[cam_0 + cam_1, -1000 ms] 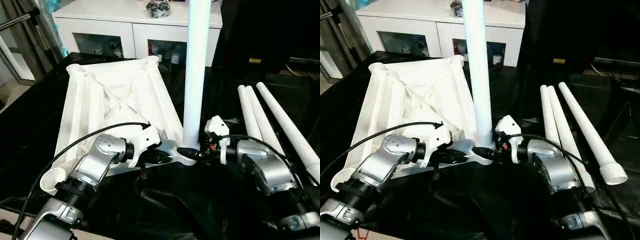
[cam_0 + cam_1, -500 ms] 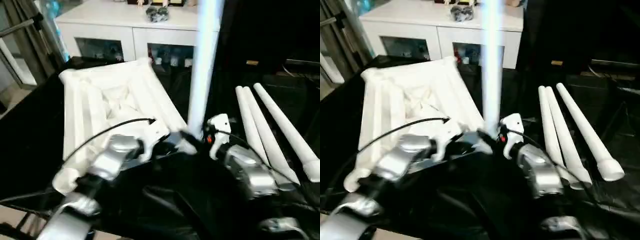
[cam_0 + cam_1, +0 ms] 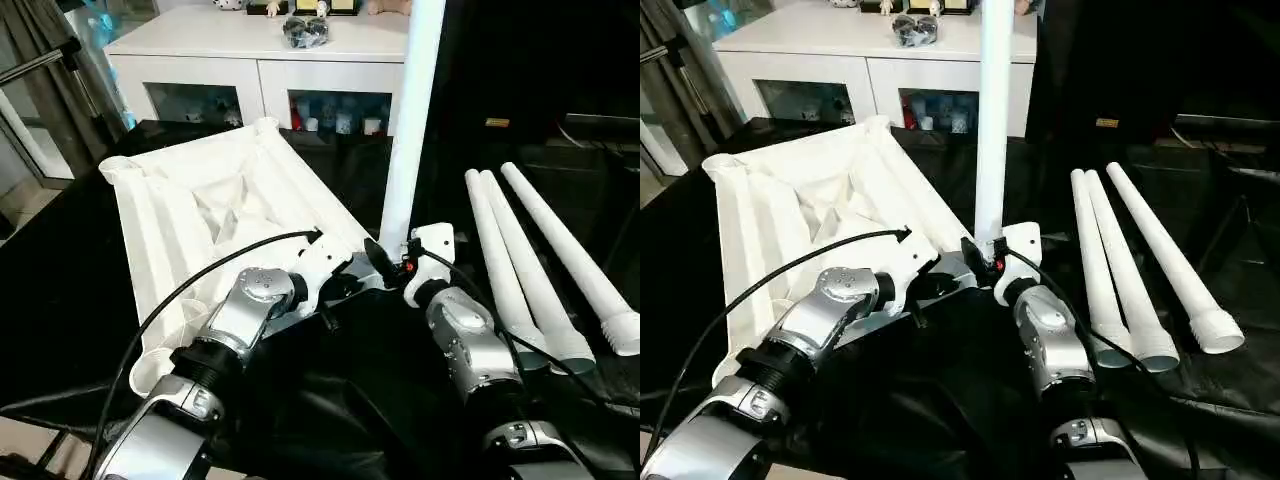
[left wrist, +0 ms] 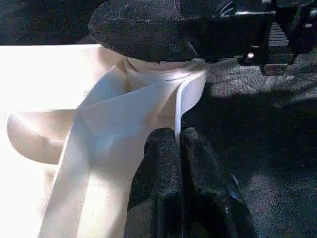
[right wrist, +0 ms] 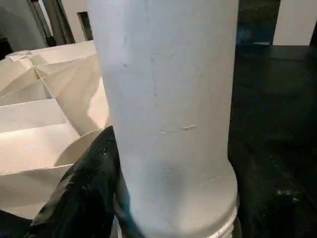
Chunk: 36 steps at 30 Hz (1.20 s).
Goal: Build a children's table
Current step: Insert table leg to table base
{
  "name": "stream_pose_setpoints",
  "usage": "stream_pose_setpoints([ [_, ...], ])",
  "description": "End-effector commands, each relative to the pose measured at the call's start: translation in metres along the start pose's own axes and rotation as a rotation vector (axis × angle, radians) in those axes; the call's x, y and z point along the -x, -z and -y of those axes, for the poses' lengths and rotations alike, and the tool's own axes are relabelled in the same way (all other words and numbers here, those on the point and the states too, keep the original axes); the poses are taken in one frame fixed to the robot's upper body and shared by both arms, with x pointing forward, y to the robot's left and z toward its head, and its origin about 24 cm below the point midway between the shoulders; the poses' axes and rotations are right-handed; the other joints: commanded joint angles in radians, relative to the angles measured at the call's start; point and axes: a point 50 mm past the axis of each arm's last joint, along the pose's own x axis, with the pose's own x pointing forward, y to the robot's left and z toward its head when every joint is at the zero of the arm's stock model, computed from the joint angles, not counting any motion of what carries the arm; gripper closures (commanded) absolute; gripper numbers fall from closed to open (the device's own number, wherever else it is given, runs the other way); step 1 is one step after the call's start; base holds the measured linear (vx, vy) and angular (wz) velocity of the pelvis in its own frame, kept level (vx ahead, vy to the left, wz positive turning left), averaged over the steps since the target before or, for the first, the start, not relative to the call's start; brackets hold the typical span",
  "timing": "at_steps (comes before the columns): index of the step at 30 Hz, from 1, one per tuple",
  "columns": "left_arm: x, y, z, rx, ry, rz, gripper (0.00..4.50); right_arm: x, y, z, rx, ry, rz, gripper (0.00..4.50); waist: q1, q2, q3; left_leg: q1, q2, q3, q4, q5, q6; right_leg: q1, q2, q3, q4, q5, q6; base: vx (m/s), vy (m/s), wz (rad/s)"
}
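Both forearms had swung inward over the past second, and the tabletop (image 3: 215,215) with its standing leg (image 3: 408,130) had shifted a little on the black bench (image 3: 60,290) as the head camera moved too. At this moment the right claw (image 3: 392,258) stood partly spread around the base of the upright leg, one black finger (image 5: 81,193) pressed against the tube just above its threaded end. The left claw (image 4: 177,148), its fingers pinched shut, gripped the tabletop's thin side wall just short of the near corner socket, directly beside the right claw. Three spare legs (image 3: 540,265) lay side by side on the bench, well off to the right claw's outer side. Risk appeared to centre on the tall leg: if it was not fully seated in the socket, a sideways nudge from either claw could tip it or pull it loose. With only the left claw's grip on its edge bracing it, the upturned tabletop could also slide on the smooth bench under any downward push.
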Motion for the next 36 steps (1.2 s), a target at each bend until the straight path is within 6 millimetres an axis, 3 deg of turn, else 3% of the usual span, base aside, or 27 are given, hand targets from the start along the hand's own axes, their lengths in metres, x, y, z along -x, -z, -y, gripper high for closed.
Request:
stream_pose_setpoints([
  [1,0.002,-0.009,-0.004,-0.026,-0.028,0.06,4.5,0.001,0.026,-0.018,-0.062,-0.05,-0.095,1.86,-0.003,-0.013,-0.042,0.014,0.041,-0.024,-0.084,-0.385,0.016,0.018,-0.073,0.029,-0.116,-0.495,-0.149,0.0,0.0,0.0],
  [7,0.009,-0.004,-0.004,-0.052,0.006,0.054,4.5,-0.001,0.02,-0.015,0.008,-0.1,-0.079,1.86,-0.005,-0.017,-0.041,0.009,0.044,-0.025,-0.088,-0.364,0.022,0.019,-0.075,0.03,-0.115,-0.507,-0.139,0.0,0.0,0.0],
  [8,0.009,-0.004,-0.004,-0.054,0.008,0.054,4.5,-0.001,0.019,-0.015,0.01,-0.105,-0.077,1.3,-0.004,-0.016,-0.041,0.009,0.044,-0.025,-0.087,-0.365,0.023,0.018,-0.075,0.03,-0.116,-0.509,-0.139,0.0,0.0,0.0],
  [9,0.01,-0.003,-0.004,-0.055,0.021,0.06,4.5,-0.001,0.018,-0.014,0.006,-0.114,-0.072,1.16,-0.006,-0.021,-0.042,0.007,0.044,-0.024,-0.087,-0.358,0.026,0.019,-0.074,0.031,-0.115,-0.499,-0.141,0.0,0.0,0.0],
  [11,0.012,-0.003,-0.004,-0.063,0.033,0.061,4.5,0.0,0.014,-0.011,0.013,-0.138,-0.06,1.16,-0.006,-0.018,-0.042,0.005,0.044,-0.024,-0.088,-0.348,0.029,0.021,-0.074,0.031,-0.112,-0.482,-0.146,0.0,0.0,0.0],
  [13,0.014,-0.002,-0.003,-0.071,0.044,0.061,4.5,0.001,0.009,-0.008,0.023,-0.157,-0.047,0.81,-0.005,-0.021,-0.047,0.004,0.047,-0.021,-0.086,-0.311,0.038,0.023,-0.074,0.033,-0.106,-0.412,-0.167,0.0,0.0,0.0],
  [22,0.021,0.003,0.0,-0.09,0.103,0.055,4.5,0.014,-0.005,0.008,0.071,-0.264,-0.025,0.09,0.003,-0.023,-0.056,-0.005,0.048,-0.013,-0.07,-0.169,0.101,0.039,-0.069,0.028,-0.079,-0.146,-0.239,0.0,0.0,0.0],
  [29,0.031,0.011,0.0,-0.111,0.156,0.026,4.5,0.039,-0.025,0.026,0.092,-0.443,-0.053,0.09,0.008,-0.023,-0.061,-0.003,0.05,-0.012,-0.064,-0.127,0.134,0.047,-0.068,0.026,-0.07,-0.054,-0.257,0.0,0.0,0.0],
  [36,0.044,0.018,0.0,-0.137,0.231,-0.013,4.5,0.062,-0.037,0.04,0.177,-0.612,-0.194,0.09,0.012,-0.026,-0.058,-0.001,0.05,-0.009,-0.062,-0.142,0.127,0.046,-0.067,0.023,-0.074,-0.108,-0.258,0.0,0.0,0.0],
])
